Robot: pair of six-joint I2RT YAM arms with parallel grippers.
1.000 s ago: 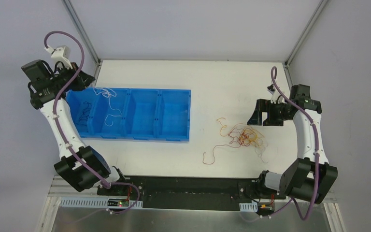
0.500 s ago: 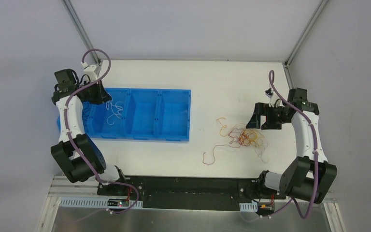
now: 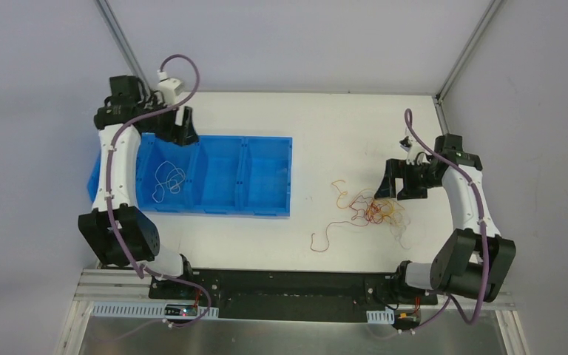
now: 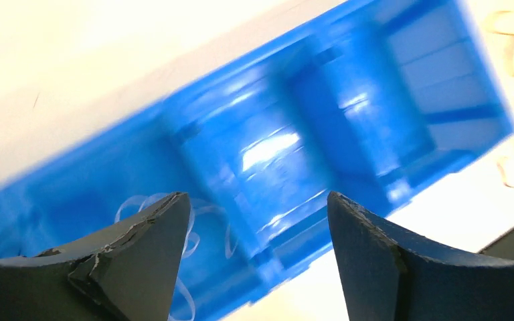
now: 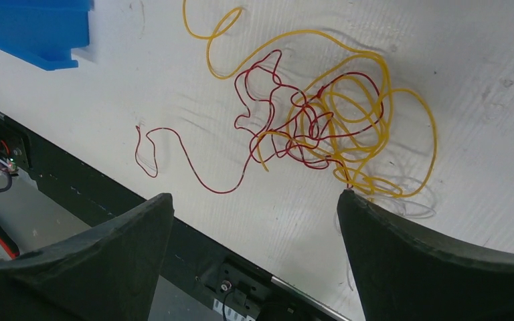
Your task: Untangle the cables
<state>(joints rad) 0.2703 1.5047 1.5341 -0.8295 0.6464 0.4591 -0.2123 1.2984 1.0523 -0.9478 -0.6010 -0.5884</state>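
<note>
Over on the right half of the worktop [image 3: 318, 122] lie the cables not yet sorted: one tangle [image 3: 373, 209] of red, orange and yellow wire, loosely knotted in the middle, with a single red strand [image 5: 189, 162] trailing out towards the near edge. The right pincer [image 5: 254, 200] hangs just above and beside this knot, its fingers spread wide and holding nothing. Its wrist view looks down at a slant on the mass. Across the worktop, a white cable [image 3: 168, 177] sits curled in the second compartment from the left of the blue bin [image 3: 266, 139]. The left pincer [image 3: 181, 127] is over the bin's far rim, also parted and empty; its own view is blurred, though the white curls show between the fingers. One cable seems delivered, and the step in hand looks like picking the next one out of the knot. That job probably falls to the right arm, which must come down on a single wire rather than the clump. The loose red strand is the likeliest choice, since it lies apart from the rest. A slow pull away from the mass would be needed, because the red winds through the yellow in several places and could drag the whole knot along.
</note>
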